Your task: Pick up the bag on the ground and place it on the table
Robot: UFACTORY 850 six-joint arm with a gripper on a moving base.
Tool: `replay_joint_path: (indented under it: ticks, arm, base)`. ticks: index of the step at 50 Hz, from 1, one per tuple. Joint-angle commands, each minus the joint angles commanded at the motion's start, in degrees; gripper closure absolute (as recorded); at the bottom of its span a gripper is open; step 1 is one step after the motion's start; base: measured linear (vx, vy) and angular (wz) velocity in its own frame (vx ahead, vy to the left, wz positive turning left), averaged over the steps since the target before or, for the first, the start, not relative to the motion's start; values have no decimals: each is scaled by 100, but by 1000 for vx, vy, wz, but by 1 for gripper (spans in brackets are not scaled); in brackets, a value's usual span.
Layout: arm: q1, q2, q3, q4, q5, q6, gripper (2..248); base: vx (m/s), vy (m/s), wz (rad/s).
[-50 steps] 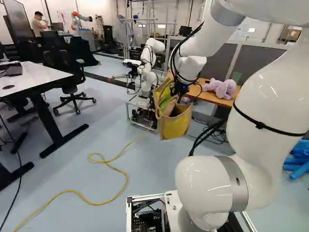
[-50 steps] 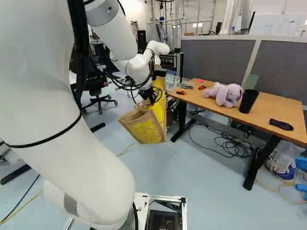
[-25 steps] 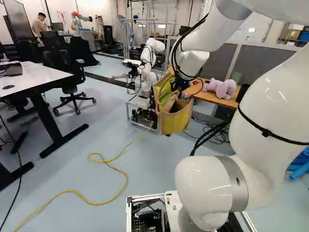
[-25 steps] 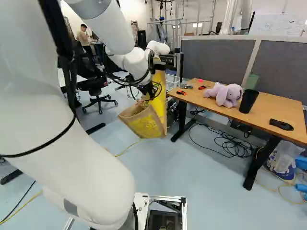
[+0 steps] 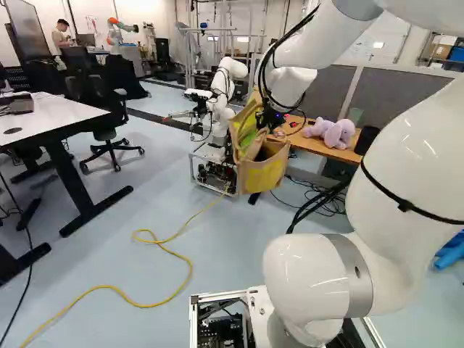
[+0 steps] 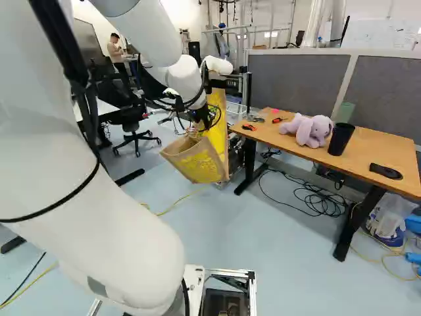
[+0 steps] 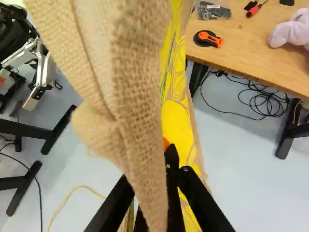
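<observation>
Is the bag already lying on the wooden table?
No, the bag hangs in the air above the floor, clear of the top of the wooden table.

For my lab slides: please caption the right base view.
Gripper holding a tan-and-yellow bag above the floor, near a table bearing a purple plush toy and black cup.

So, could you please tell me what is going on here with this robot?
The white robot arm has a tan and yellow cloth bag gripped in its tool, and the bag hangs above the floor. It is off to the left of the wooden table in the right base view, not yet set down on it. A purple stuffed toy and a black cup stand on that table.
</observation>
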Motion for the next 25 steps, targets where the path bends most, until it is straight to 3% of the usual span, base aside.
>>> replay_joint_path:
  ticks: [25]
  arm:
    - [-9,32,-334,245,-629,0,228]
  base:
    - [0,0,0]
